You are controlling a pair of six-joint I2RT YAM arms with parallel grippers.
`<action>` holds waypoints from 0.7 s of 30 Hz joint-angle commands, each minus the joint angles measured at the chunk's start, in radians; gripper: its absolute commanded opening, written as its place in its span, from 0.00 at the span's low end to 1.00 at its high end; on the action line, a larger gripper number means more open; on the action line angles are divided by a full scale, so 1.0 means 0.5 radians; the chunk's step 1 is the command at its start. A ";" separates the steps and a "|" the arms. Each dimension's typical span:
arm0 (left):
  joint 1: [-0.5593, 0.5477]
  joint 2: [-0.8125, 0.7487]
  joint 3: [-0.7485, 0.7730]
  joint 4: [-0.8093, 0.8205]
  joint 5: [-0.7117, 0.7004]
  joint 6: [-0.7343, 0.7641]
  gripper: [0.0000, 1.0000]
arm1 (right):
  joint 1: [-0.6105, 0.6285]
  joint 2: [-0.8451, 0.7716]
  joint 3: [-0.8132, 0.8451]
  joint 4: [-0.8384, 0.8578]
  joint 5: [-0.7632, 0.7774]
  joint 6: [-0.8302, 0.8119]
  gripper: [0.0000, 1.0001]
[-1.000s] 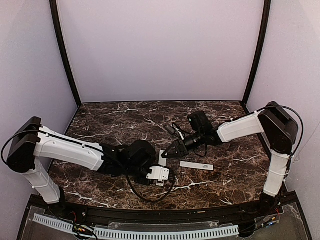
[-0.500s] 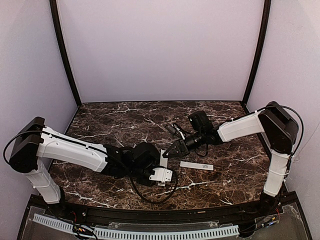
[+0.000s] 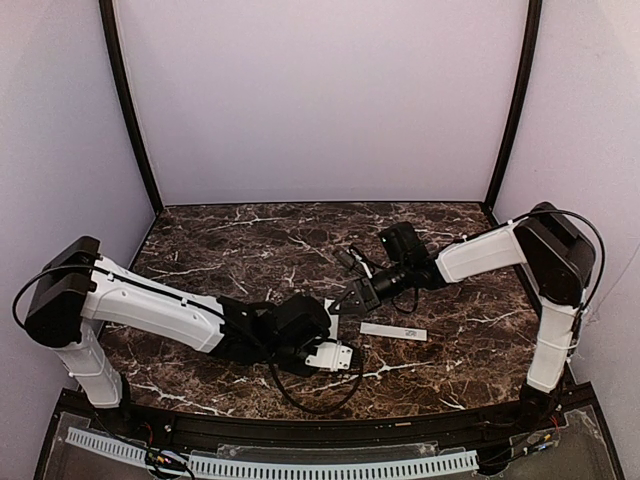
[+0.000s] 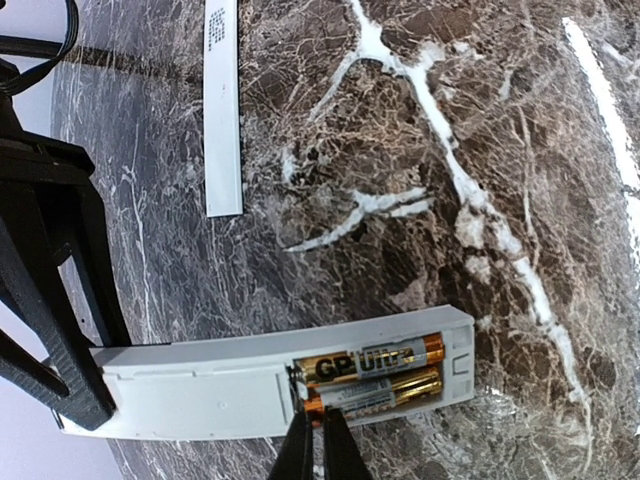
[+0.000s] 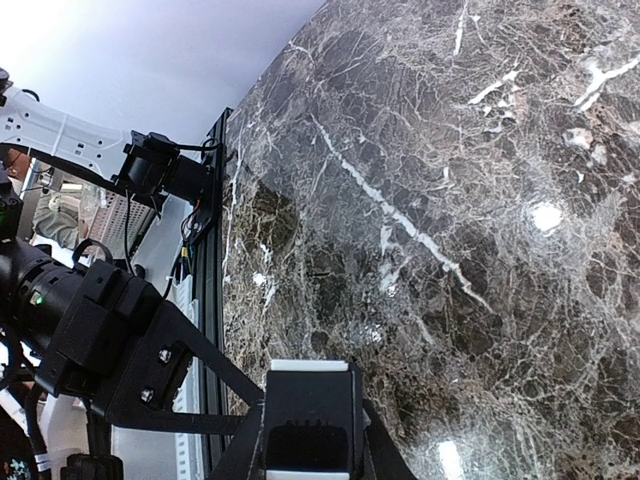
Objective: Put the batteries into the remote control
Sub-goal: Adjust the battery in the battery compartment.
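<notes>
Dark marble with white veining makes up the table (image 4: 450, 150), and the remote control (image 4: 200, 385) lies on it with its back up and its battery bay uncovered. Both batteries (image 4: 370, 375) sit side by side in that bay, gold ends pointing opposite ways.

The right gripper (image 5: 310, 445) is clamped across the opposite end of the remote control and pins it in place. The left gripper (image 4: 318, 450) has its jaws pinched together with nothing between them. Its tips point down at the inner end of the nearer battery, where that battery meets the bay wall.

The step in hand looks like the last push of seating, with the closed tips used as a poker rather than a clamp. From the wrist view the nearer battery seems to sit slightly skewed, though the angle is too shallow to be sure whether it is fully down.

The next move calls for a short, gentle press straight down on that battery's end while the right arm holds firm. After that, the left arm needs to lift clear without dragging the cell out. The cover strip (image 4: 222, 110) lies apart on the marble, not yet fitted.
</notes>
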 commanded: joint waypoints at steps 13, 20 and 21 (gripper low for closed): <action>0.049 0.443 -0.030 -0.381 0.113 -0.119 0.09 | 0.069 0.108 -0.034 0.166 0.046 -0.094 0.00; 0.063 0.045 -0.036 -0.291 0.082 -0.220 0.20 | 0.025 0.075 -0.084 0.181 0.080 -0.057 0.00; 0.064 -0.002 -0.048 -0.251 0.083 -0.248 0.22 | 0.021 0.069 -0.092 0.192 0.080 -0.048 0.00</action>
